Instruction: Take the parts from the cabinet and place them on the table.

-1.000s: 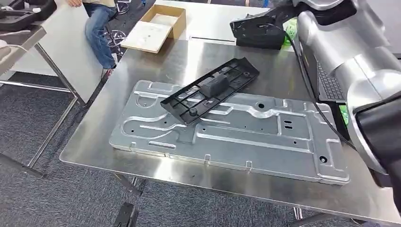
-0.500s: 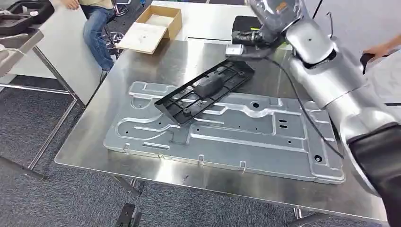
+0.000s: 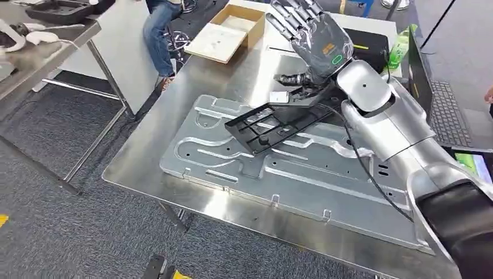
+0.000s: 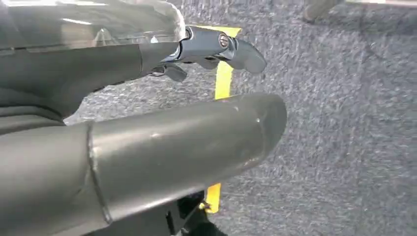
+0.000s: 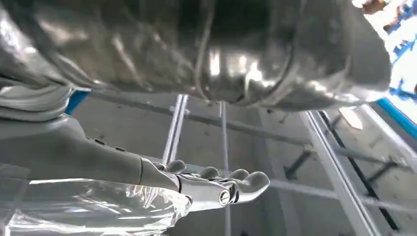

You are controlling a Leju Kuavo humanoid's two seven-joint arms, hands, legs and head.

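The black plastic part (image 3: 279,121), a flat ribbed lattice with a raised block near its middle, lies slantwise on the big stamped metal panel (image 3: 290,174), one end propped a little above it. Both rest on my brushed-steel tabletop (image 3: 174,133). Since half a second ago my right robot hand (image 3: 311,32) has come down a little and now stands above its far end, palm outward, fingers (image 3: 290,14) straight and spread apart, holding nothing. My view has also swung, so the whole scene sits further right than before; the part itself looks unmoved on the panel. My silver arm (image 3: 383,116) is smooth and rounded, with a thin black cable (image 3: 360,163) trailing along it. My left robot hand (image 4: 216,46) hangs over grey carpet (image 4: 344,123) crossed by a yellow tape line (image 4: 223,81), its fingers apart and empty. Beyond the tabletop sits an open cardboard box (image 3: 229,32).
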